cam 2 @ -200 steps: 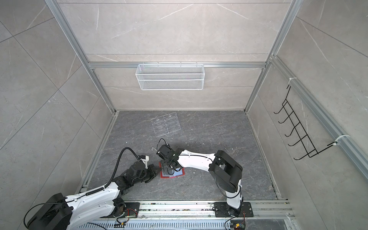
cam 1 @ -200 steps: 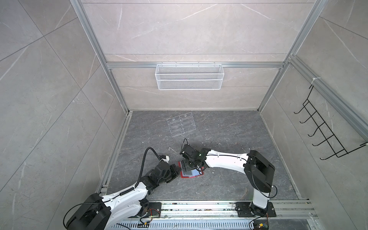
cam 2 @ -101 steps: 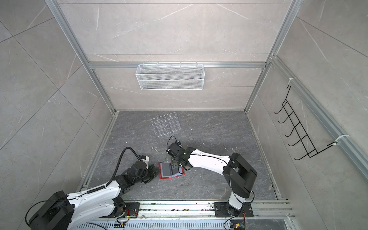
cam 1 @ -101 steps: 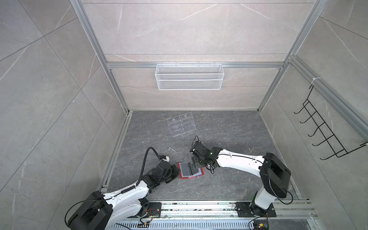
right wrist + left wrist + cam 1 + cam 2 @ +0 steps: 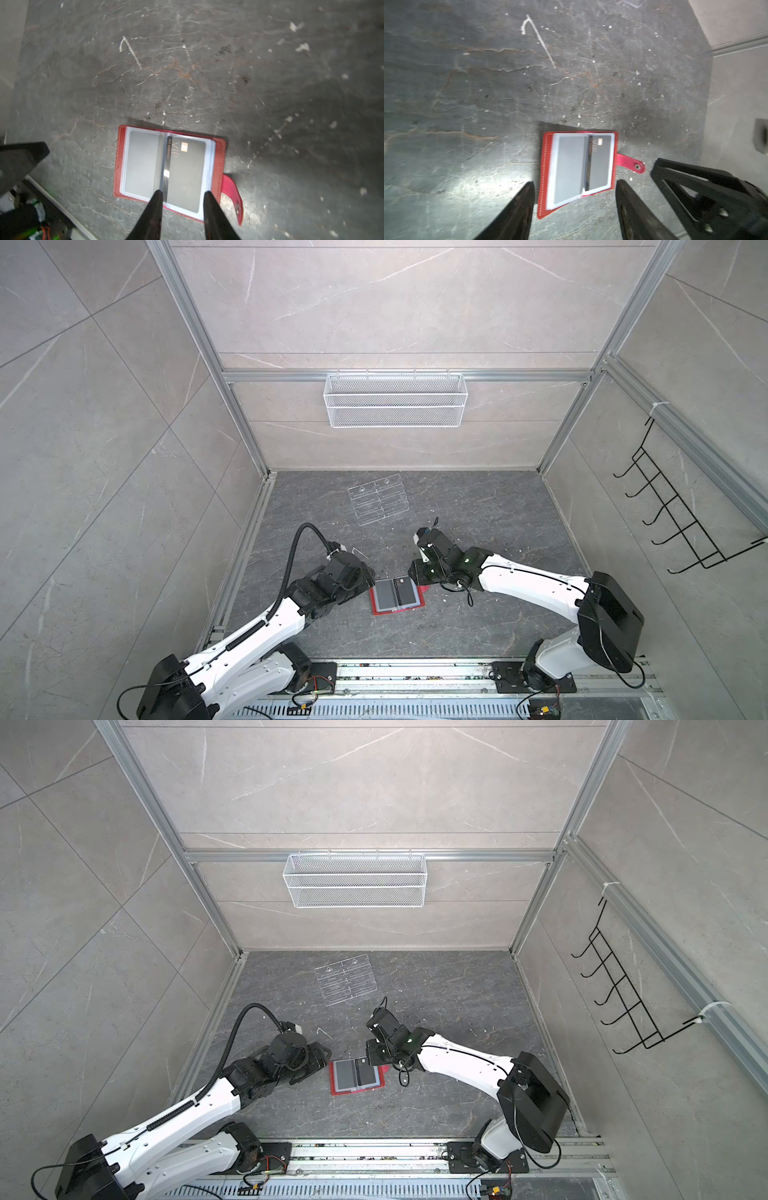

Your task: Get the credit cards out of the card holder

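Note:
The card holder [image 5: 376,600] [image 5: 333,1080], a red booklet, lies open on the dark floor in both top views, its snap strap [image 5: 631,163] [image 5: 231,193] sticking out. Clear sleeves cover both pages. A dark credit card [image 5: 188,172] [image 5: 601,164] [image 5: 406,592] [image 5: 366,1074] with pale VIP lettering sits in one sleeve. My left gripper [image 5: 575,184] [image 5: 368,577] is open, its fingers wide on either side of the holder's end without touching it. My right gripper [image 5: 183,192] [image 5: 415,572] is open with a narrower gap, hanging over the card's sleeve and gripping nothing.
A clear acrylic tiered rack [image 5: 379,499] [image 5: 345,979] lies flat further back. A white wire basket [image 5: 395,400] hangs on the back wall and a black hook rack [image 5: 681,514] on the right wall. A thin white strip [image 5: 538,38] [image 5: 131,52] lies beyond the holder.
The left gripper went from shut to open beside the holder. The right gripper drew back to the right off the holder and its jaws narrowed. The holder now lies open.

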### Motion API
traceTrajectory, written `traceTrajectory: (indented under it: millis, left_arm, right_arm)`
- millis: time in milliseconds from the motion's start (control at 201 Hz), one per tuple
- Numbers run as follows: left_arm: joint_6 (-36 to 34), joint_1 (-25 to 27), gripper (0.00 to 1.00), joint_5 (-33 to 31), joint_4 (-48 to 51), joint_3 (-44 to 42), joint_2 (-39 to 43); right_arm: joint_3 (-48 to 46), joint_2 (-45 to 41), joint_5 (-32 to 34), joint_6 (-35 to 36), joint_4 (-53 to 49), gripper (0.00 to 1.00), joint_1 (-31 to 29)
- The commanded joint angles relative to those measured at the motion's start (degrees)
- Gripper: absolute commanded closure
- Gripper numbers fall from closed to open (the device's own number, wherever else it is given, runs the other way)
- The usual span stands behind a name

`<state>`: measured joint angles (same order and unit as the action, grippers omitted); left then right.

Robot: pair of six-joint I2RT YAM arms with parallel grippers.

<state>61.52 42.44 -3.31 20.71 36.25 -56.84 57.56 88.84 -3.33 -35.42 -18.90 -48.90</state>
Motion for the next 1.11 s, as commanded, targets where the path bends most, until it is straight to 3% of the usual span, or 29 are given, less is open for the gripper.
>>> traceTrajectory:
  millis: [0, 144, 468, 811, 1105]
  left_arm:
    - [-0.24, 0.17, 0.55, 11.15, -9.74, -0.98, -5.28]
    - [4.53, 0.41, 0.75, 17.2, -22.6, -4.91, -11.57]
    - [7.85, 0.55, 0.73, 19.83, -30.6, -8.36, -17.25]
    - [9.9, 1.14, 0.72, 18.83, -37.28, -11.68, -21.8]
    - [11.24, 1.47, 0.72, 17.19, -47.03, -16.32, -23.95]
  right_arm:
    - [-0.8, 3.72, -3.94, -0.16, 3.8, 0.85, 1.02]
    - [-2.63, 5.95, -4.99, -0.62, 5.83, 0.94, 2.11]
    - [-6.06, 8.53, -5.97, -1.41, 9.55, 0.95, 2.85]
    - [-8.48, 10.22, -4.58, -2.46, 11.02, 0.95, 3.01]
    - [-10.65, 10.17, -7.97, -4.42, 14.72, 0.96, 2.87]
